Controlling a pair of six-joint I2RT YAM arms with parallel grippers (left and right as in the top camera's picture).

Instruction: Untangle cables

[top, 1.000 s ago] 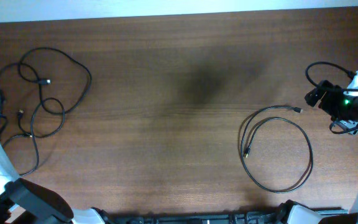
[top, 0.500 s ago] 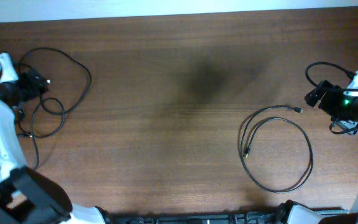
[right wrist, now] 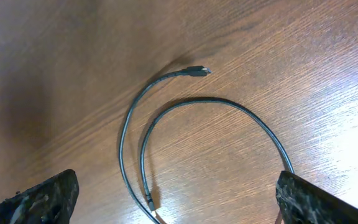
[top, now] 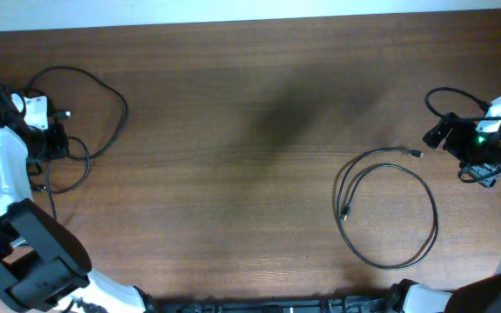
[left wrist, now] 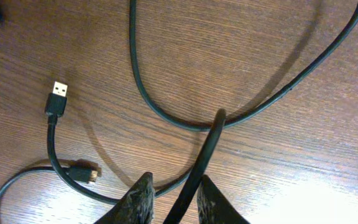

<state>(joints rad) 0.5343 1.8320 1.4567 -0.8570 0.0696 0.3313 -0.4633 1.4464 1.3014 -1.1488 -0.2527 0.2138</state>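
Note:
A loose tangle of thin black cables [top: 103,96] lies at the table's far left, with a USB plug [left wrist: 57,98] and a second small plug [left wrist: 87,173] showing in the left wrist view. My left gripper [top: 55,139] sits over the tangle's left side. In the left wrist view, my left gripper [left wrist: 175,177] is closing around one strand [left wrist: 209,146], which crosses over a wider loop [left wrist: 142,87]. A separate cable [top: 390,204] lies coiled on the right. My right gripper [right wrist: 178,177] hangs wide open above this coil [right wrist: 253,118], holding nothing.
The table's far edge [top: 250,12] runs along the top, with a pale surface beyond it. A thicker black wire [top: 446,94] loops from the right arm near the right edge. Both arm bases stand at the near edge.
My left arm has swung in from the left edge onto the tangle and its jaws are closing around a strand. The right arm has barely shifted and stays open.

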